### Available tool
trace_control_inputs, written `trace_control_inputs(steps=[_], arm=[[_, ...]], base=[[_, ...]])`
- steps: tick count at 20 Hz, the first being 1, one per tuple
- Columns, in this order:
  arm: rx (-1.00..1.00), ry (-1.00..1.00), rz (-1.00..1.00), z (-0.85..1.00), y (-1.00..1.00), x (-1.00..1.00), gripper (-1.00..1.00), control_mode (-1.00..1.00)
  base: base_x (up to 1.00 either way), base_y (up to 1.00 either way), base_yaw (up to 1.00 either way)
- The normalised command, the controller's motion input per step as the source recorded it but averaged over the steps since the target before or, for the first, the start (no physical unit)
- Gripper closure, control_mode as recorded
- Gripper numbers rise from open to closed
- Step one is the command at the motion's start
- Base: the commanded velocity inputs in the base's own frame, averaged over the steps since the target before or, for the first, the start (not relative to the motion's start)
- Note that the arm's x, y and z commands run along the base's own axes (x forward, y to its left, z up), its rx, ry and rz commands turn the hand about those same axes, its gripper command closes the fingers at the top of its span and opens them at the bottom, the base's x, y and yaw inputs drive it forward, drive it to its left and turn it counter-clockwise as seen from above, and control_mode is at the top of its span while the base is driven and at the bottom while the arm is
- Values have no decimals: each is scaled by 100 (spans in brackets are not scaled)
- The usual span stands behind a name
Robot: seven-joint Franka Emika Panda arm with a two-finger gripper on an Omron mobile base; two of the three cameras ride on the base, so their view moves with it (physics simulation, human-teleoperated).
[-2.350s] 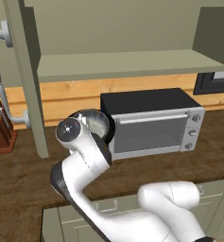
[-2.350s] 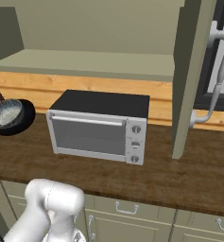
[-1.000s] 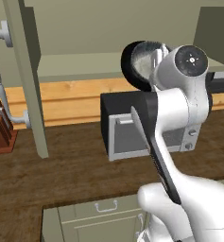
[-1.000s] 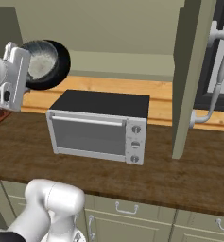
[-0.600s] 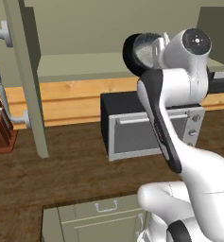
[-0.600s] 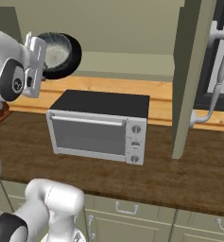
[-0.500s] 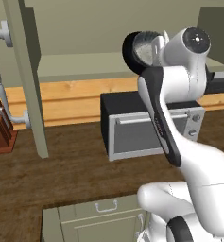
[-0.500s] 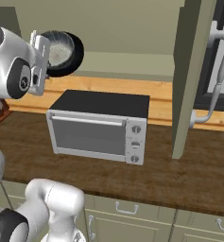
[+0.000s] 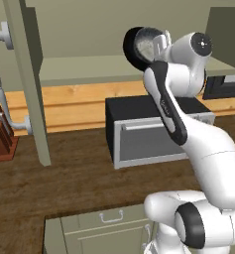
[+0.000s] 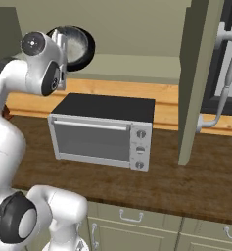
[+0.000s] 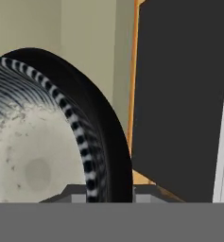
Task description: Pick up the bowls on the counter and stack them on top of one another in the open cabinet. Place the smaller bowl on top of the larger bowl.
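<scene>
A beige wall rises behind an orange wooden back strip.

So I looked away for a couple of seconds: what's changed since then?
The gripper has carried the bowl up from low by the counter on the toaster oven's left, to hang tilted before the open cabinet's shelf, and the grip has held. Oven, cabinet door and knife block haven't moved.

The cabinet shelf lies bare; the toaster oven blocks the counter beneath.
</scene>
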Motion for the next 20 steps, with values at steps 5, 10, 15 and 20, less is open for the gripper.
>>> trace_control_inputs(steps=[5,10,15,20], arm=[[0,1,11,-1,-6,92,100,-100],[0,0,10,-24,-3,74,100,-100],[0,1,8,-39,0,69,100,-100],[0,0,7,-13,-1,58,100,-100]], base=[[0,0,0],[0,0,0],[0,0,0],[0,0,0]])
